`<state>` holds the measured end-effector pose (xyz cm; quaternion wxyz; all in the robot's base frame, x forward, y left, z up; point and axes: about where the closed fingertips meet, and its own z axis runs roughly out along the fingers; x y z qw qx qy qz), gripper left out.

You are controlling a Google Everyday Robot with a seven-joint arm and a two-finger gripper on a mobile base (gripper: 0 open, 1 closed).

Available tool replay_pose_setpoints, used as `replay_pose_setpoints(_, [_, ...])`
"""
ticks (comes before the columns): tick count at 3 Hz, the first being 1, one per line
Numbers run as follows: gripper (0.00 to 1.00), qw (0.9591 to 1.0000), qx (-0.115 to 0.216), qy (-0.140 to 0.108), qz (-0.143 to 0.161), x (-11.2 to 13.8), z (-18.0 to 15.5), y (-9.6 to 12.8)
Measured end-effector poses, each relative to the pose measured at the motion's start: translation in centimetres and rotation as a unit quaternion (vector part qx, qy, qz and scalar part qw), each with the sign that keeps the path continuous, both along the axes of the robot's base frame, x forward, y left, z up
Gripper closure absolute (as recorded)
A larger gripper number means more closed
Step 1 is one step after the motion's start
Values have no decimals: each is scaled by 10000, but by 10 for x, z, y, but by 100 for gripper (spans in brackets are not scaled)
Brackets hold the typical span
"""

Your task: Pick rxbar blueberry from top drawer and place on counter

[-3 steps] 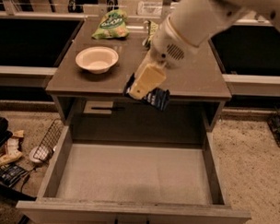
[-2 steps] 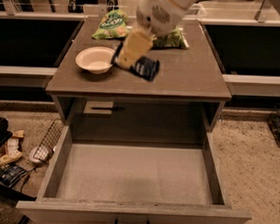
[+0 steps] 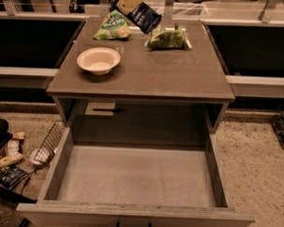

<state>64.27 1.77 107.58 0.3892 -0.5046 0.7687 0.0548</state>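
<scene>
The rxbar blueberry (image 3: 144, 15) is a dark blue glossy bar with pale lettering. It hangs tilted in the air above the far middle of the counter (image 3: 180, 74), between the two green snack bags. My gripper (image 3: 132, 4) is at the top edge of the view, mostly cut off, and is shut on the bar's upper end. The top drawer (image 3: 136, 176) is pulled fully open below the counter, and its grey floor is bare. Its dark handle (image 3: 133, 226) shows at the bottom edge.
A white bowl (image 3: 98, 60) sits on the counter's left side. One green snack bag (image 3: 112, 26) lies at the far left, another (image 3: 167, 38) at the far right. A wire basket (image 3: 48, 145) and clutter lie on the floor left of the drawer.
My gripper has lifted the bar up and away from the counter's front edge to high above its far middle. Most of the arm has left the view.
</scene>
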Motion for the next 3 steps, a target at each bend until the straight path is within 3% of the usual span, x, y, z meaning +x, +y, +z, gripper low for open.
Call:
replay_pose_setpoints(1, [100, 9974, 65, 89, -709, 36, -41, -22])
replay_pose_setpoints(2, [100, 9923, 124, 540, -1108, 58, -119, -43])
replay_pose_setpoints(3, [100, 9840, 346, 1072, -1384, 65, -200, -65])
